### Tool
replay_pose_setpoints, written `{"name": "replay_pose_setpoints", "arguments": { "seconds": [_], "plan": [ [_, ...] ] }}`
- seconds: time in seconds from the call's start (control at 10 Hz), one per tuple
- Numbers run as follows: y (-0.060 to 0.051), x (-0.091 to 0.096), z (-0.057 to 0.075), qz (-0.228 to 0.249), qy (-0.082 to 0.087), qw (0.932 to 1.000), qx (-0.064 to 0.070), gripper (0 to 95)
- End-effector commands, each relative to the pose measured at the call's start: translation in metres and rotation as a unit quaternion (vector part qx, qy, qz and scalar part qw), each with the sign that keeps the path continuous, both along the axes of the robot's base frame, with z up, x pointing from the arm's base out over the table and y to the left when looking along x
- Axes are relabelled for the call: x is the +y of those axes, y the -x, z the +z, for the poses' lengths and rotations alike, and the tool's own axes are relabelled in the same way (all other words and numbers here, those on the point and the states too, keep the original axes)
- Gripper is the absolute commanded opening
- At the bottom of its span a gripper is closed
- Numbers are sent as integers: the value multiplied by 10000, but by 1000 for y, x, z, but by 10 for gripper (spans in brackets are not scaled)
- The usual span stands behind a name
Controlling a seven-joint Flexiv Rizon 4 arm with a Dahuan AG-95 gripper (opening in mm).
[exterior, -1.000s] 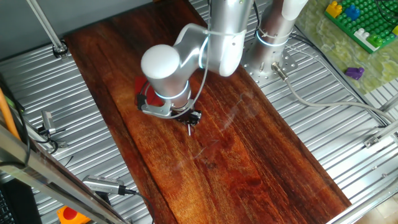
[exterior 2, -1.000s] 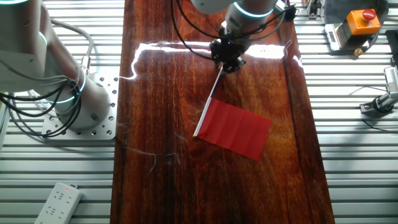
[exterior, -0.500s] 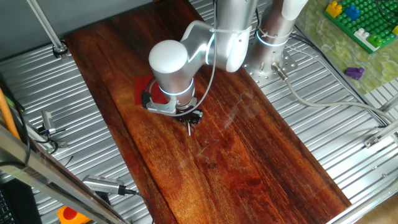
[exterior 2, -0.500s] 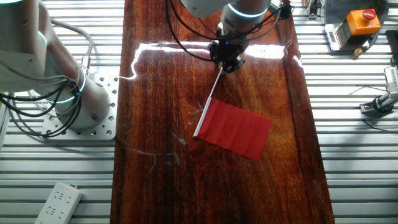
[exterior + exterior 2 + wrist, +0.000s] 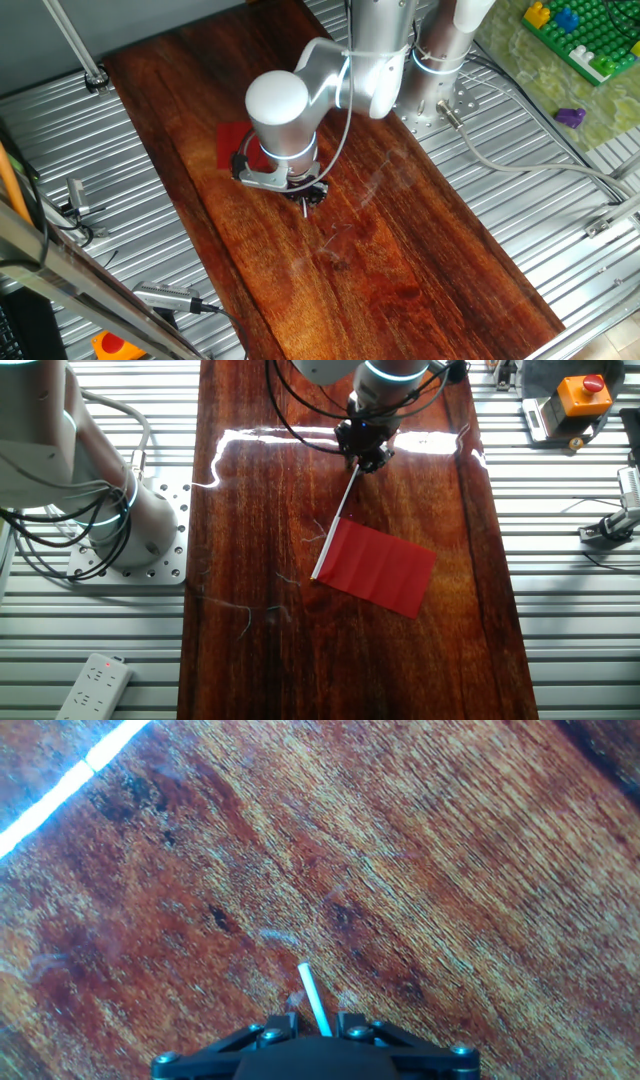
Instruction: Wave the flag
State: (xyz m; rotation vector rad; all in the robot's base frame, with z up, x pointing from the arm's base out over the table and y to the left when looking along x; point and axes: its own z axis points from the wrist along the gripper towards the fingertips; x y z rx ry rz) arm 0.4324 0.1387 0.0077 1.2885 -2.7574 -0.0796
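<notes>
The flag lies flat on the dark wooden board [image 5: 260, 490]. Its red cloth [image 5: 378, 568] is spread near the board's middle, and its thin white stick [image 5: 340, 520] runs up to my gripper [image 5: 366, 457]. The gripper is shut on the stick's free end. In the hand view the stick [image 5: 312, 997] pokes out between the two black fingers [image 5: 283, 1024] of the gripper [image 5: 318, 1028], low over the wood. In one fixed view the arm hides most of the flag; a corner of red cloth [image 5: 231, 146] shows, and the stick's tip [image 5: 306, 210] sticks out under the gripper [image 5: 309, 193].
A second arm's base [image 5: 110, 510] stands left of the board, with a white power strip [image 5: 95, 680] near it. An orange stop button [image 5: 582, 393] sits at the far right. A green brick plate [image 5: 590, 35] and a purple piece [image 5: 570, 117] lie beyond the board.
The arm's wrist has swung a little to the right and the gripper has shifted slightly along the board. The flag's cloth has stayed in place.
</notes>
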Motion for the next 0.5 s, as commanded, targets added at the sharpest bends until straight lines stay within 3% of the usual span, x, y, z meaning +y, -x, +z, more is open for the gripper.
{"name": "replay_pose_setpoints", "arguments": {
  "seconds": [0.1,0.3,0.5],
  "plan": [
    [0,0,-2,-4,-17,10000,-17,0],
    [-1,1,-2,-89,-11,9999,-95,0],
    [-1,1,-1,-293,-31,9996,-17,0]
  ]
}}
